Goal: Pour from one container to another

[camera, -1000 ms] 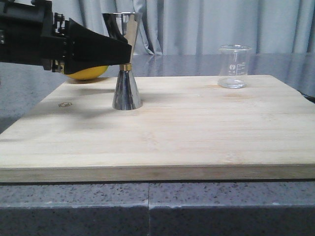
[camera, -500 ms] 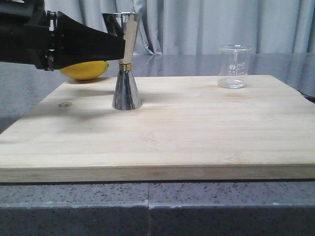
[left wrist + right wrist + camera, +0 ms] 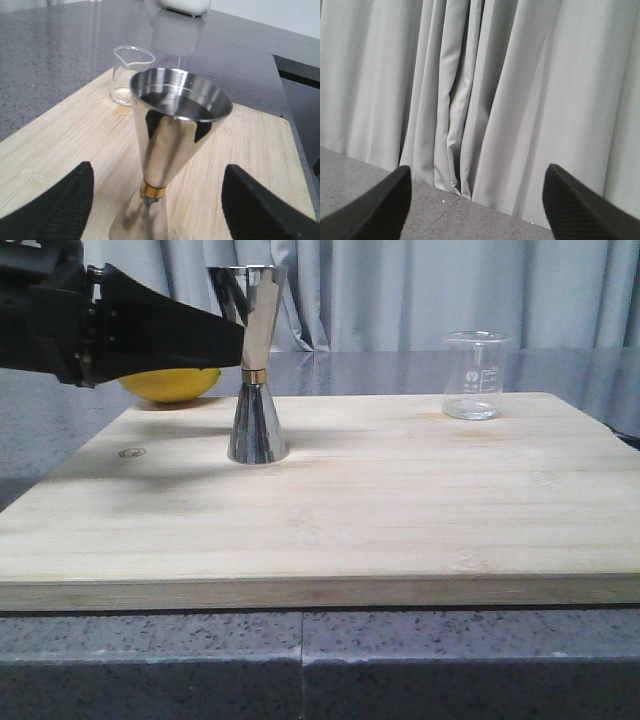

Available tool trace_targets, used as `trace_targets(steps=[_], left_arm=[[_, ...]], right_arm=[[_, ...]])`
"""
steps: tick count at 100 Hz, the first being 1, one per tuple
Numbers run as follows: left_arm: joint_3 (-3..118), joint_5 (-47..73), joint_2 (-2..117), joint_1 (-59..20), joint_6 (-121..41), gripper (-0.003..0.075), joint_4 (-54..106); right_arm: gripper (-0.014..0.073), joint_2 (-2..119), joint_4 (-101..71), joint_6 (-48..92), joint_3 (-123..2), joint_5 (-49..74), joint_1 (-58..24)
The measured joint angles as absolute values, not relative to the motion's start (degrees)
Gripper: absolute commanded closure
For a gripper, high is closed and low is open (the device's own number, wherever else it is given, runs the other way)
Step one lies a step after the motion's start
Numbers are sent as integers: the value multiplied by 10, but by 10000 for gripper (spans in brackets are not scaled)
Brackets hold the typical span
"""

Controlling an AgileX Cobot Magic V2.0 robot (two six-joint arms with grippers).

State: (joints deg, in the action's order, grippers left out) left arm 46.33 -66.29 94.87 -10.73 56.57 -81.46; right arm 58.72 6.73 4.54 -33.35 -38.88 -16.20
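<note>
The shiny steel jigger (image 3: 258,370) stands upright on the wooden board (image 3: 400,510) near its back left corner, and the small glass beaker (image 3: 475,376) stands upright well apart from it, near the board's back right corner. The left end effector (image 3: 157,207) is partly open, with one black finger (image 3: 55,210) on each side of the jigger and not touching it. A yellow lemon (image 3: 170,384) lies on the board at its back left corner, and the right end effector (image 3: 477,207) is open too, facing a gray curtain (image 3: 480,90).
</note>
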Motion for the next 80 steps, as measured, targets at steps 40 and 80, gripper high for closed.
trace_targets(steps=[40,80], left_arm=[[463,-667,853,-6,610,226,-844],[484,-609,649,194,711,303,-818]], right_arm=[[125,587,67,56,-334,-389,-162],[125,587,-104,281,-404,-271,-156]])
